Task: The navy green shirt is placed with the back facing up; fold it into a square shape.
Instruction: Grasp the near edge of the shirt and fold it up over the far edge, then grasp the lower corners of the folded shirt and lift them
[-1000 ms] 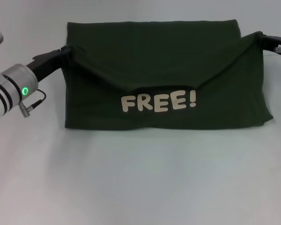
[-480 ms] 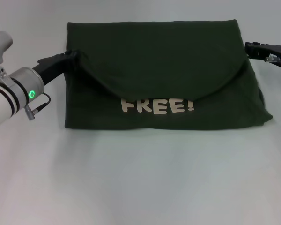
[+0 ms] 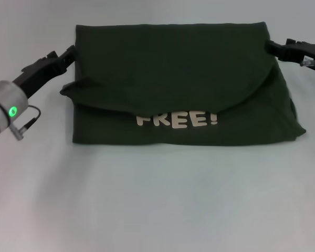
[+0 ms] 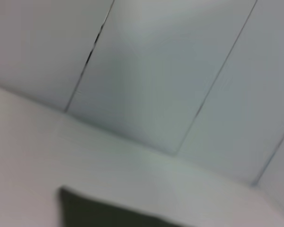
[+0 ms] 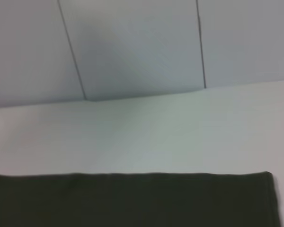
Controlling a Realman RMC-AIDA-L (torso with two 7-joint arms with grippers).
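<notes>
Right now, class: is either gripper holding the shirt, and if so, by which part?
Nothing is held. The left gripper and right gripper sit just off the navy green shirt's far corners, clear of the cloth.

A bare test room; plain white table [image 3: 157, 199], seamed grey wall panels [image 5: 132, 47].

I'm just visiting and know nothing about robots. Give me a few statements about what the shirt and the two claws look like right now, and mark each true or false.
1. The navy green shirt lies on the white table. True.
2. The white lettering is fully uncovered. False: a folded flap hides the tops of the letters.
3. The left claw grips the shirt. False: it is beside the shirt's left edge, holding nothing.
4. The right claw is at the shirt's upper right corner. True.
5. The shirt is rolled into a tube. False: it lies flat, folded.
</notes>
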